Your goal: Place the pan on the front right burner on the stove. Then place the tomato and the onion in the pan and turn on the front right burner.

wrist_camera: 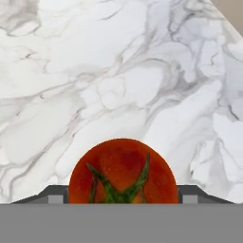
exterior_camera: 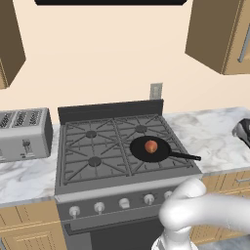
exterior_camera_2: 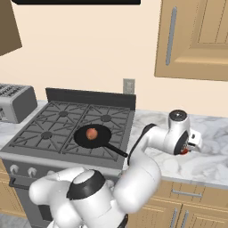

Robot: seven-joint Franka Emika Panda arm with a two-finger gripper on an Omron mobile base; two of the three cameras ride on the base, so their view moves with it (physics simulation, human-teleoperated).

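Note:
The black pan (exterior_camera: 139, 149) (exterior_camera_2: 101, 136) rests on the stove (exterior_camera: 93, 146) over the front right burner, which it hides. Its handle points right. The pinkish onion (exterior_camera: 151, 146) (exterior_camera_2: 91, 133) lies inside it. On the marble counter to the right of the stove sits the red tomato (wrist_camera: 122, 168) (exterior_camera_2: 183, 152). My gripper (wrist_camera: 122, 197) (exterior_camera_2: 189, 146) (exterior_camera: 243, 132) is down over it. The two finger tips press against its left and right sides, so the gripper is shut on it. The tomato appears to rest on the counter.
A row of silver knobs (exterior_camera: 124, 202) runs along the stove's front. A silver toaster (exterior_camera: 24, 133) (exterior_camera_2: 15, 103) stands on the counter to the left. Wooden wall cabinets (exterior_camera_2: 196, 35) hang above the right counter, and an outlet (exterior_camera: 156, 90) is on the wall behind the stove.

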